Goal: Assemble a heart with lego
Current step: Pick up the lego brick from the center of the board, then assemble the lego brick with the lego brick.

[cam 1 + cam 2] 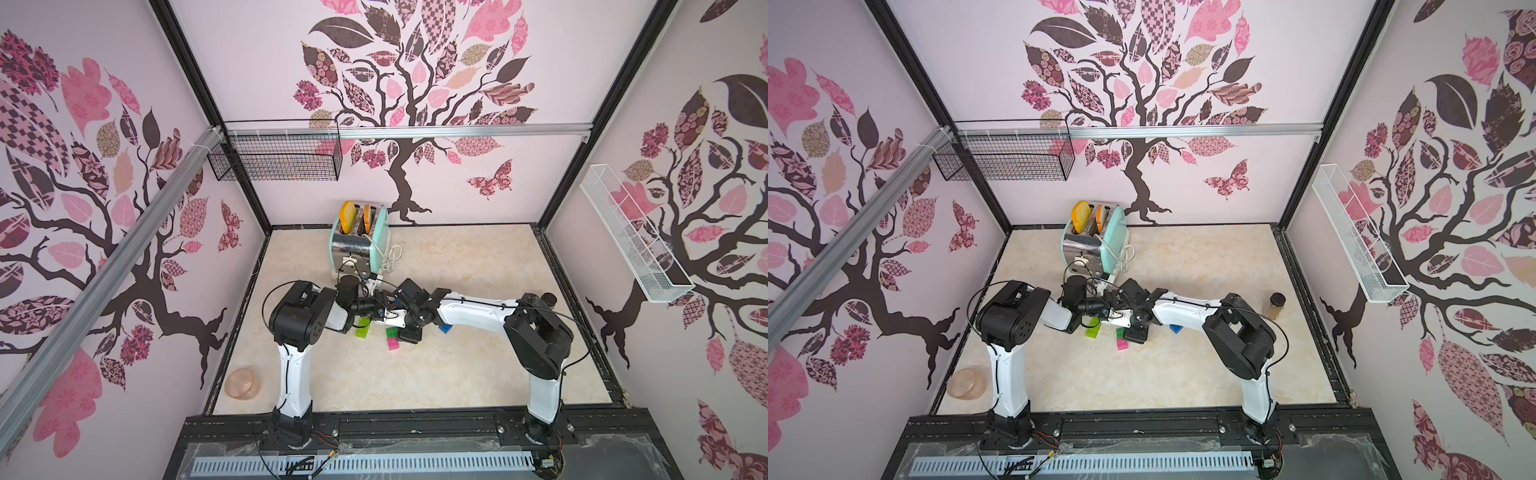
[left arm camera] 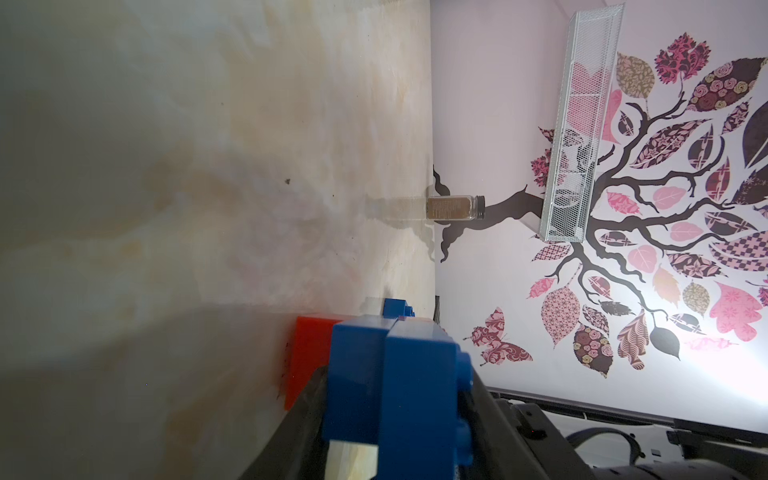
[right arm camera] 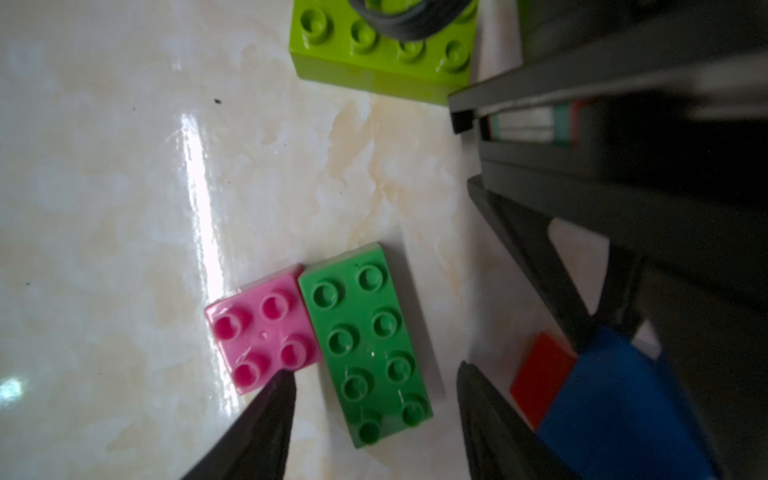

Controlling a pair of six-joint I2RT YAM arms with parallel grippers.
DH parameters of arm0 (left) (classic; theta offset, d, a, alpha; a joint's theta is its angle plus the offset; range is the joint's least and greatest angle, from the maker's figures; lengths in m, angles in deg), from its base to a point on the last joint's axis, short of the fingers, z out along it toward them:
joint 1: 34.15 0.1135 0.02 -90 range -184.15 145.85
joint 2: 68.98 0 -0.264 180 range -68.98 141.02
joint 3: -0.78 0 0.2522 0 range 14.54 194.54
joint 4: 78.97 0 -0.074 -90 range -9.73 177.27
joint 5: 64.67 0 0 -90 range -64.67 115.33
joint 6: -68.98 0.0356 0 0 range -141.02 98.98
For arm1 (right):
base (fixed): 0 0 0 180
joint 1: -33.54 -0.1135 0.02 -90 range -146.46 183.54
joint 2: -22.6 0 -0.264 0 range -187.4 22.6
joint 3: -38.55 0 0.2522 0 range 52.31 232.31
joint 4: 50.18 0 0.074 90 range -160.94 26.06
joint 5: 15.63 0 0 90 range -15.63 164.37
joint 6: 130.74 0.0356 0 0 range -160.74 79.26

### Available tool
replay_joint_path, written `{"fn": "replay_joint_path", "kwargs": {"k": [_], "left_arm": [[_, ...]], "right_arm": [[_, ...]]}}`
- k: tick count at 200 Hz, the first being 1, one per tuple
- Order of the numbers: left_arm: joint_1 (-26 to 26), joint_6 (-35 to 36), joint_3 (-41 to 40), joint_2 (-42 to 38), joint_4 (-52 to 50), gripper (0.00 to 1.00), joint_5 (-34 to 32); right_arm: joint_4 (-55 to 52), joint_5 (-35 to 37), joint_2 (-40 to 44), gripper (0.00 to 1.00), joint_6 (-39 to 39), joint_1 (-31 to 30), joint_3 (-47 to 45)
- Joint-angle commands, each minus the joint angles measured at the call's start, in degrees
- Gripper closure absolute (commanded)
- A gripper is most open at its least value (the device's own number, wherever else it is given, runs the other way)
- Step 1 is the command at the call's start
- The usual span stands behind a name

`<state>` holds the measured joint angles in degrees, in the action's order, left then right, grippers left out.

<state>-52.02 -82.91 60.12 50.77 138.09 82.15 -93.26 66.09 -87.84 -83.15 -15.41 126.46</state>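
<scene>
the heart is so far existing only as a small stack (image 2: 395, 386) of blue bricks with one red brick (image 2: 307, 357) joined on. the left pincer (image 2: 399, 419) is pinching the stack by its blue part, close to the middle of the worktop (image 1: 415, 374); whether the stack is resting on the worktop cannot be told. just beside it, the green brick (image 3: 365, 345) is lying flat, studs up, with the pink brick (image 3: 264, 328) touching one long side. the lime brick (image 3: 382, 54) is lying near, apart from both. a spare blue brick (image 1: 445, 328) is lying under the right arm.

the right pincer (image 3: 374, 370) is standing spread above the green brick, one finger to each side, gripping nothing.

judgement: the step in hand is picking up the green brick as the next layer. the next move is calling for a descent and a closure across the short width, keeping clear of the pink brick, whose corner is lying right at one fingertip. a stud-aligned press onto the stack would follow.
</scene>
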Motion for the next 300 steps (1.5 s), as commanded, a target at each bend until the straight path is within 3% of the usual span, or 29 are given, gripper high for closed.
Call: {"fn": "replay_joint_path", "kwargs": {"k": [1,28,74,110,193,225,300], "left_arm": [[0.55,0.25,-1.02,0.07,-1.42,0.63,-1.89],[0.55,-0.03,-1.10,0.05,-0.99,0.63,-1.81],[0.55,-0.25,-1.11,0.16,-0.79,0.63,-1.80],[0.55,-0.43,-1.11,0.54,-0.45,0.63,-1.82],[0.55,-0.95,-1.62,1.20,0.50,0.63,-2.19],[0.20,-1.36,-1.91,1.11,1.21,0.63,-2.08],[0.03,-1.42,-1.82,1.18,1.62,0.63,-1.77]], "right_arm": [[-1.63,-0.75,-1.85,0.36,-1.58,-0.01,2.23],[-1.86,-1.08,-2.67,0.43,-1.98,0.18,2.71],[-3.02,-1.35,-2.09,0.65,-1.81,0.29,2.73],[-3.60,-1.07,0.61,0.74,1.31,0.50,0.99],[-10.55,-4.70,14.40,0.75,11.24,8.75,-1.56],[-14.28,-2.57,13.35,0.75,12.77,12.42,1.83],[-18.33,-10.51,7.17,0.75,12.40,16.65,7.58]]}}
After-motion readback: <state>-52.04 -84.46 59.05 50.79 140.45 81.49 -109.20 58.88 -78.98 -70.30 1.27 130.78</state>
